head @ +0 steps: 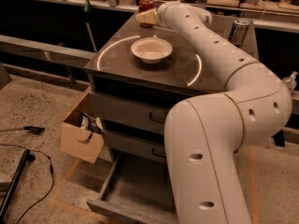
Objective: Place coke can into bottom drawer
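Observation:
The coke can [146,3] is red with a silver top and stands upright at the far edge of the cabinet top [117,59]. My gripper [145,17] is at the end of the long white arm, right in front of the can's lower part and hiding it. I cannot tell whether it touches the can. The bottom drawer [133,185] is pulled open below, with a flat grey inside that shows nothing in it; my arm hides its right part.
A white bowl [151,49] sits in the middle of the cabinet top. A blue-and-silver slim can [239,31] stands at the far right. An open cardboard box [80,135] stands left of the drawers. Cables [28,157] lie on the floor at the left.

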You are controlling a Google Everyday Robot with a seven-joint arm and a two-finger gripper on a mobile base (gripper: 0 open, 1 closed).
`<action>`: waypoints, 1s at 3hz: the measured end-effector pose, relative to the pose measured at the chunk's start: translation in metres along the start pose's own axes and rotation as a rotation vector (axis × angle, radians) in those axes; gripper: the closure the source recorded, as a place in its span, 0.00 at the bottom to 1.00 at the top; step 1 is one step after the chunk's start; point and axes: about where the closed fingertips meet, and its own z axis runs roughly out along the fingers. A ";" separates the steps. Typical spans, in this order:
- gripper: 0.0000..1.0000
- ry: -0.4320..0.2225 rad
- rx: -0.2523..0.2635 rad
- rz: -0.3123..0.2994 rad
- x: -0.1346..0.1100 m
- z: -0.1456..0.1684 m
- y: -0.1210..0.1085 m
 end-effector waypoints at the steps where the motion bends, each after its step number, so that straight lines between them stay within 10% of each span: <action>1: 0.00 0.008 -0.001 0.036 0.006 0.012 -0.001; 3: 0.00 0.017 -0.041 0.094 0.015 0.041 0.016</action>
